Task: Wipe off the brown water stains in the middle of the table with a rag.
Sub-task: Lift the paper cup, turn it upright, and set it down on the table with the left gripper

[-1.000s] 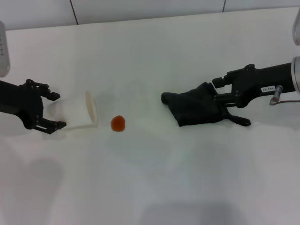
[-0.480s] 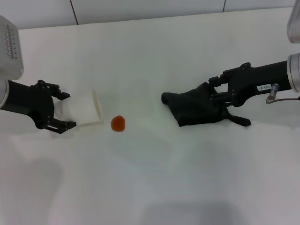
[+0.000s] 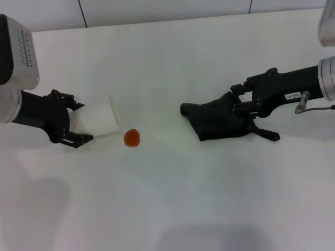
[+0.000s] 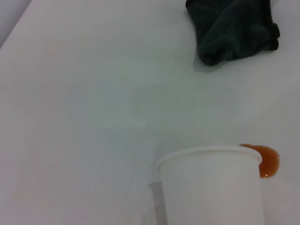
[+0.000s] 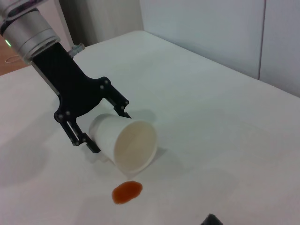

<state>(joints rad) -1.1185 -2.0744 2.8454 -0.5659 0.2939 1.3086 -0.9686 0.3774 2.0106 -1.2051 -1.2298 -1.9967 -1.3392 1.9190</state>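
Since the earlier frames, the paper cup (image 3: 99, 119) has been carried nearer the stain by the left gripper (image 3: 78, 123), and its mouth still points sideways. On the white table (image 3: 172, 193), the black rag (image 3: 220, 121) is seen lying right of centre, with the right gripper (image 3: 246, 102) set at its edge; its fingers are partly open above the cloth. The cup is held tilted between the left gripper's fingers. The brown water stain (image 3: 132, 137) is found just beside the cup, well apart from the rag.
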